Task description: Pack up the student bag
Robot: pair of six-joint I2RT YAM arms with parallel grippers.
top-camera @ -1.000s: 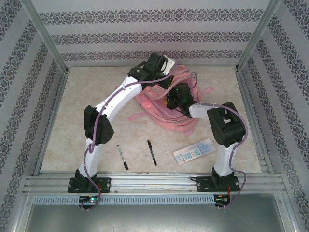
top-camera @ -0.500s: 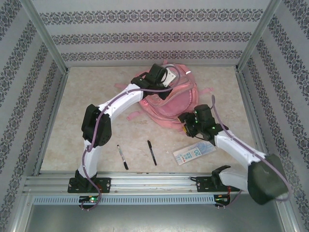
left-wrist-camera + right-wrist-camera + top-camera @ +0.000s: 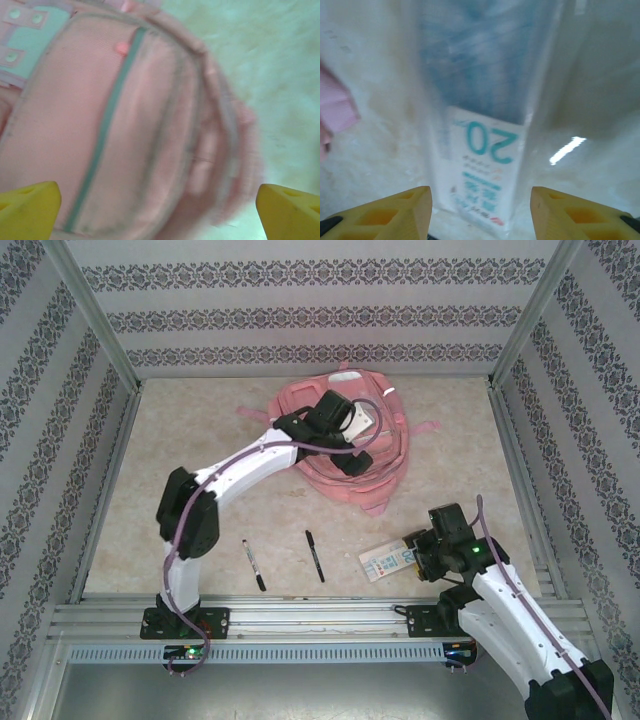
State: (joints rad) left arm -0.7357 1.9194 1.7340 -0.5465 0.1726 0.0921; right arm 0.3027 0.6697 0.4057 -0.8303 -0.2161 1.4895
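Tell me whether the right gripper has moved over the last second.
Yes. The right gripper has swung away from the student bag toward the near edge and now hangs over the packet, which has stayed put.

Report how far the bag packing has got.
Done: nothing confirmable; the student bag lies on the table, its inside hidden. In hand: the right gripper hangs open astride the packet marked 20; the left gripper is open over the bag. Left: that packet and two pens lie outside the bag.
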